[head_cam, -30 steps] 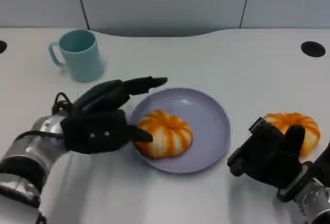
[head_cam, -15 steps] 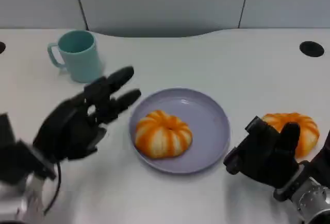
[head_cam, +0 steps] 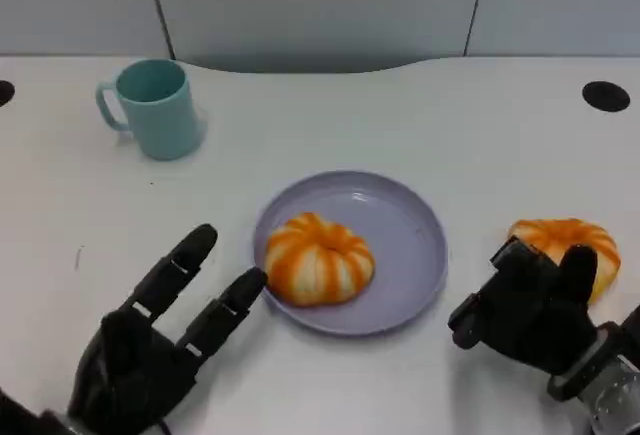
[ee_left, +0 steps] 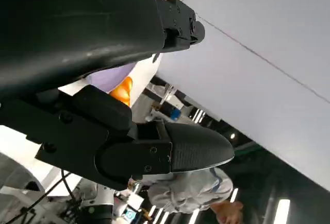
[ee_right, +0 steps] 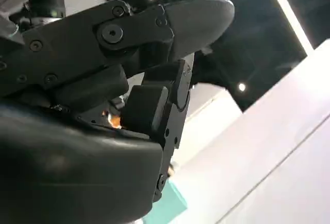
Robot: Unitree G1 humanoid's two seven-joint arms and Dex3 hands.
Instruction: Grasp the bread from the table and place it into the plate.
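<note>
White table (head_cam: 420,115). Lilac plate (head_cam: 410,240) at centre held 1 orange-and-white striped bread (head_cam: 318,258), seated on its left half. A 2nd bread (head_cam: 562,243) lay on the table to the right, apart from the plate. Teal mug (head_cam: 155,107) stood upright at far left. Left hand (head_cam: 160,340) empty, fingers spread toward the plate. Right hand (head_cam: 530,305) sat just in front of the 2nd bread, overlapping its near edge; contact unclear.
</note>
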